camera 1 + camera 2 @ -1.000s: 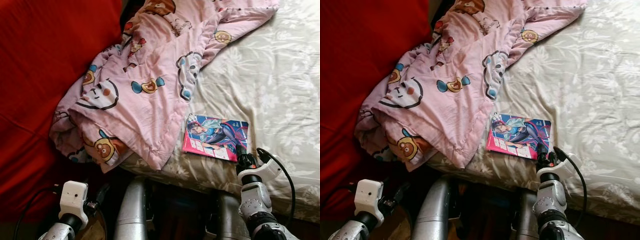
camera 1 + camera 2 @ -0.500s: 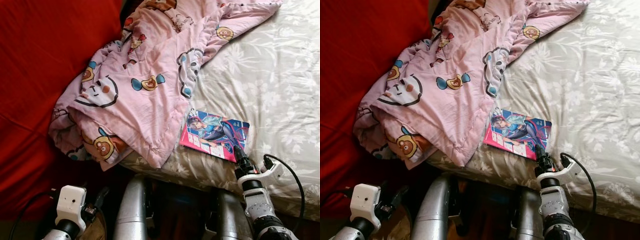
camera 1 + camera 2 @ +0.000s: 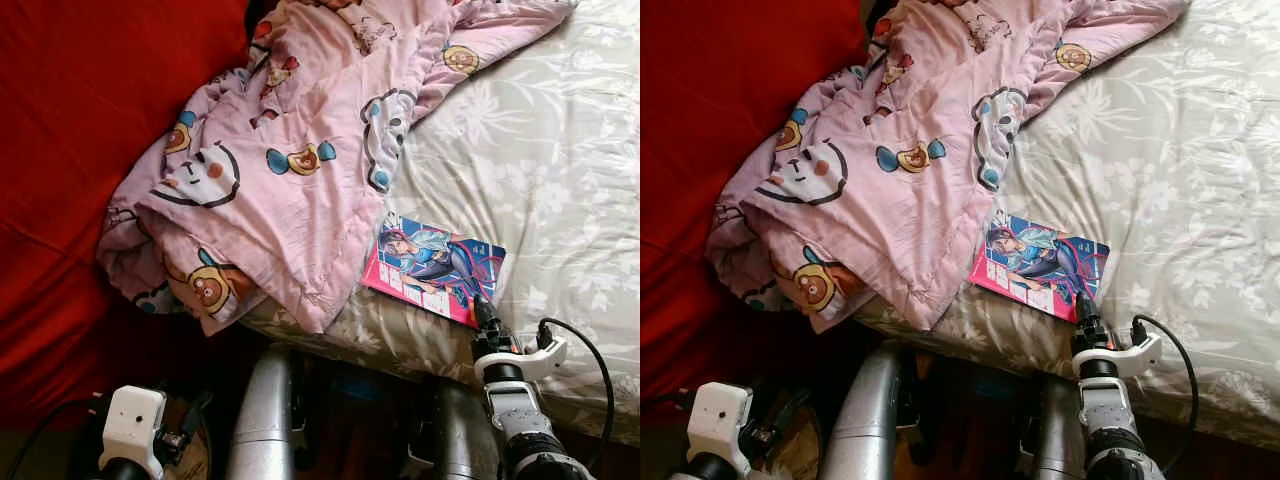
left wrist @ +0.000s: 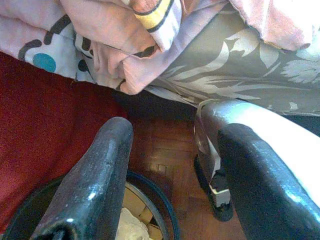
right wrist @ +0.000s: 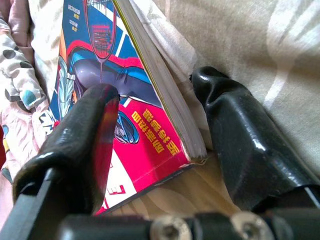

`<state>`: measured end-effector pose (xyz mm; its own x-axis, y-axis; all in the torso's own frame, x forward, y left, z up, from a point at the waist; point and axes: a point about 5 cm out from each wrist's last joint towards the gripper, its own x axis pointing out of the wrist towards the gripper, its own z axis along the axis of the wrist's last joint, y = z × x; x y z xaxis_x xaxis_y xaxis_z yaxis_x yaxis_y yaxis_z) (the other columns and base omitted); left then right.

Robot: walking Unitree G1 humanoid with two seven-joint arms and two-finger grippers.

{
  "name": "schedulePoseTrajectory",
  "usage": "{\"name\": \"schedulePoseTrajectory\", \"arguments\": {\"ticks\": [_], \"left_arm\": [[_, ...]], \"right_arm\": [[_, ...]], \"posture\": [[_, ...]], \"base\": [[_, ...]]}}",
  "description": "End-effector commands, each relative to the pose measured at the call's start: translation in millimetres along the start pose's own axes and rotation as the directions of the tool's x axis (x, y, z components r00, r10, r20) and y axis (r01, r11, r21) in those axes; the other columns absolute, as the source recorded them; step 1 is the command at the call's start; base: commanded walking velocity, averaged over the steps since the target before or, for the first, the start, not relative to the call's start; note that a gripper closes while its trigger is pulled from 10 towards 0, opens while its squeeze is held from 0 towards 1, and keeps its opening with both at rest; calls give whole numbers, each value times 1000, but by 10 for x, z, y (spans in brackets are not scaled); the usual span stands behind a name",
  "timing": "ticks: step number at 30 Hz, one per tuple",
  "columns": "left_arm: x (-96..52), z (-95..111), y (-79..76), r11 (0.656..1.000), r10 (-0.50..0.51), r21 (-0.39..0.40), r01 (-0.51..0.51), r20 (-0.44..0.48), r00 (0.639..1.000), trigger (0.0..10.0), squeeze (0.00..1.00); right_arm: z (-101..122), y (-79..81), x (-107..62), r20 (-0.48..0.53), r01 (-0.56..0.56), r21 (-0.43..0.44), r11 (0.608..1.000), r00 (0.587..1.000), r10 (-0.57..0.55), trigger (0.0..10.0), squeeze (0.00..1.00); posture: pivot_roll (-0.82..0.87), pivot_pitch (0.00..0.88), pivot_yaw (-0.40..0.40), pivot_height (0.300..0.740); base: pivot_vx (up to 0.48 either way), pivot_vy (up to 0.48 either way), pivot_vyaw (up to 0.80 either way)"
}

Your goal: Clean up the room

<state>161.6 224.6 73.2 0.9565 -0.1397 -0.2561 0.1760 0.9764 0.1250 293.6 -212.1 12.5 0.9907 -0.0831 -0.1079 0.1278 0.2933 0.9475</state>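
A comic book [image 3: 433, 267] with a pink and blue cover lies flat on the floral bed sheet [image 3: 560, 150], near the bed's front edge. My right gripper [image 3: 482, 312] stands open at the book's near corner. In the right wrist view the book [image 5: 100, 75] sits between the two fingers: one finger [image 5: 85, 140] is over the cover, the other [image 5: 240, 135] presses into the sheet beside the page edge. My left gripper [image 4: 175, 135] hangs open and low beside the bed, holding nothing.
A crumpled pink cartoon blanket [image 3: 290, 150] covers the bed's left part and droops over its edge, touching the book's left side. A red cloth [image 3: 90, 120] lies to the left. A round bin [image 4: 150, 200] with paper in it stands on the wooden floor under the left gripper.
The camera has shifted a little. My right gripper has stayed at the book's near corner. The left arm has sunk lower in the eye views.
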Motion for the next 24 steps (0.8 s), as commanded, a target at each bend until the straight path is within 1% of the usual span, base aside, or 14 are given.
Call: {"name": "schedulePoseTrajectory", "arguments": {"ticks": [1, 2, 3, 5, 9, 11, 14, 17, 18, 19, 22, 24], "left_arm": [[-95, -70, 52, 1000, 27, 17, -26, -56, 998, 10000, 0], [-95, -70, 52, 1000, 27, 17, -26, -56, 998, 10000, 0], [-99, -64, 54, 999, 27, 19, -26, -56, 998, 10000, 0], [-100, -61, 55, 999, 27, 21, -26, -56, 998, 10000, 0], [-94, -55, 62, 999, 28, 25, -26, -57, 998, 10000, 0], [-94, -56, 63, 999, 27, 27, -26, -58, 998, 10000, 0], [-93, -55, 61, 999, 27, 28, -25, -61, 998, 10000, 0], [-79, -59, 54, 999, 29, 28, -28, -60, 998, 10000, 0], [-71, -61, 49, 999, 30, 28, -28, -59, 998, 10000, 0], [-65, -63, 47, 999, 29, 28, -28, -58, 998, 10000, 0], [-33, -69, 39, 999, 30, 28, -29, -55, 998, 10000, 0], [-18, -74, 36, 999, 30, 30, -29, -54, 998, 10000, 0]], "right_arm": [[-449, -276, -266, -187, 168, 76, 983, 971, -151, 10000, 0], [-449, -276, -266, -187, 168, 76, 983, 971, -151, 10000, 0], [-557, -248, -272, -255, 150, 49, 987, 958, -133, 10000, 0], [-635, -223, -277, -303, 129, 23, 991, 946, -116, 10000, 0], [-689, -188, -262, -315, 125, 40, 991, 943, -106, 10000, 0], [-698, -187, -263, -321, 124, 34, 992, 941, -106, 10000, 0], [-700, -182, -261, -323, 120, 35, 992, 941, -102, 10000, 0], [-672, -150, -232, -306, 91, 42, 995, 949, -74, 10000, 0], [-659, -137, -219, -300, 79, 40, 996, 952, -64, 6157, 0], [-649, -123, -208, -294, 68, 49, 996, 954, -51, 0, 0], [-618, -74, -170, -278, 31, 69, 997, 960, -10, 0, 0], [-615, -68, -164, -278, 28, 68, 997, 961, -8, 0, 0]], "posture": [[342, 495, 149, 605], [342, 495, 149, 605], [342, 497, 149, 605], [342, 497, 149, 605], [348, 498, 151, 605], [348, 498, 151, 605], [345, 496, 150, 605], [343, 497, 144, 605], [341, 494, 142, 605], [339, 490, 141, 605], [337, 484, 137, 605], [331, 476, 131, 605]], "base": [[0, 0, 0], [0, 0, 0], [0, 0, 0], [0, 0, 0], [0, 0, 0], [0, 0, 0], [0, 0, 0], [0, 0, 0], [0, 0, 0], [0, 0, 0], [0, 0, 0], [0, 0, 0]]}}
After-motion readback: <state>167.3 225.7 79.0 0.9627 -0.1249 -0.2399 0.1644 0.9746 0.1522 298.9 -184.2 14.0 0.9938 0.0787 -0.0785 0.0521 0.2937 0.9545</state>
